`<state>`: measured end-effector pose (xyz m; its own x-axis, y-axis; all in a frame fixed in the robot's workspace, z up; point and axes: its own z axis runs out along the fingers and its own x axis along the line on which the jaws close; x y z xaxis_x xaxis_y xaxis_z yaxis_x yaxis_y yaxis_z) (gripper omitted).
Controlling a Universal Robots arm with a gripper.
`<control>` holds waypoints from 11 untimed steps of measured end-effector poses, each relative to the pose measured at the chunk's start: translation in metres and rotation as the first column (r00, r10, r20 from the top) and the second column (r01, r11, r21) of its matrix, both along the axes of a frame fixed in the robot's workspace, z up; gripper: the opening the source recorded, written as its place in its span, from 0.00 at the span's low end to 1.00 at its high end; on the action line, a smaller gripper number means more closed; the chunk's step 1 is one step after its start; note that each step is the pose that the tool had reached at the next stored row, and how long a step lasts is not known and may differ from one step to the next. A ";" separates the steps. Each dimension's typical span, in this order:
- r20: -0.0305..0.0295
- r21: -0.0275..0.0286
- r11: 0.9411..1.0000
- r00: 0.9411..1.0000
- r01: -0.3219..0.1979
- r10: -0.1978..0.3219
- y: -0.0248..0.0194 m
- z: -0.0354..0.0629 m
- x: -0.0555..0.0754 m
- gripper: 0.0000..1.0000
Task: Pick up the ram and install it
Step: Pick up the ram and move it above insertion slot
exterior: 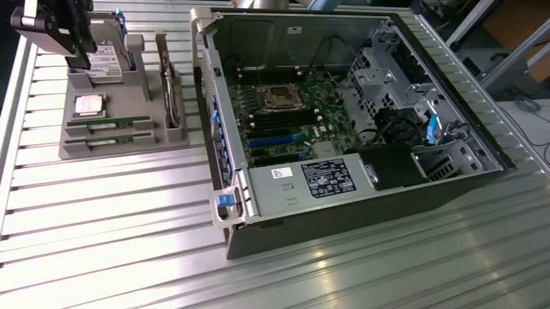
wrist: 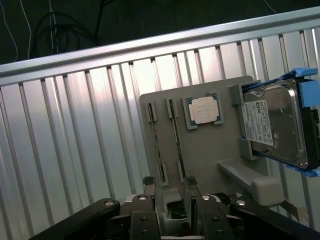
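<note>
Ram [exterior: 109, 122]: a green stick on its long edge in the grey holder [exterior: 77, 151], at the exterior view's left. It has a white label on its face and small dark chips. A second stick [exterior: 109, 137] sits just beside it, parallel. Neither is in the computer case [exterior: 361, 212], which stands close beside the holder, to the exterior view's right.

Gripper [wrist: 170, 181]: we see it high over the holder. Its jaws are apart with nothing between them and touch nothing. From the wrist the two sticks read as thin edge-on lines running away from the fingertips [wrist: 148, 181].

Step in hand, as we judge it: lining up over one stick. To do it well, we would centre the gap on a single stick and keep the pads square to its flat faces. The neighbouring stick is close, so one finger has to pass between the two. We would grip mid-length, away from the grey end clips.

Materials:
- The holder is matte grey plastic, blocky, with moulded slots.
- The CPU [wrist: 204, 110] is a square with a dull metal lid.
- The hard drive [wrist: 272, 125] has a bright metal shell, a white label and blue rails.
- The table [exterior: 129, 219] is ribbed aluminium, glossy and glaring.
- The motherboard [exterior: 284, 129] is dark green, with long black memory slots [exterior: 279, 119].
</note>
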<state>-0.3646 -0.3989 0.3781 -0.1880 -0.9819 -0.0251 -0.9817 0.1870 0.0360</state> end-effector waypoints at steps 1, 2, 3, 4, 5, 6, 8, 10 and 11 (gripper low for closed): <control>0.000 0.000 1.000 1.000 0.000 0.000 0.0000 0.0000 0.000 0.36; 0.000 0.000 1.000 1.000 0.000 0.000 0.0000 -0.0001 0.000 0.36; 0.000 0.000 1.000 1.000 0.000 0.000 0.0000 -0.0005 0.000 0.36; 0.000 0.000 1.000 1.000 0.000 0.000 0.0000 -0.0008 0.000 0.36; 0.000 0.000 1.000 1.000 0.000 0.000 0.0000 -0.0014 0.000 0.36; 0.000 0.000 1.000 1.000 0.000 0.000 0.0000 -0.0020 0.000 0.36; 0.000 0.000 1.000 1.000 0.000 0.000 0.0000 -0.0047 0.000 0.36; 0.000 0.000 1.000 1.000 0.000 0.000 0.0000 -0.0057 0.000 0.36; 0.000 0.000 1.000 1.000 0.000 0.000 0.0000 -0.0061 0.000 0.36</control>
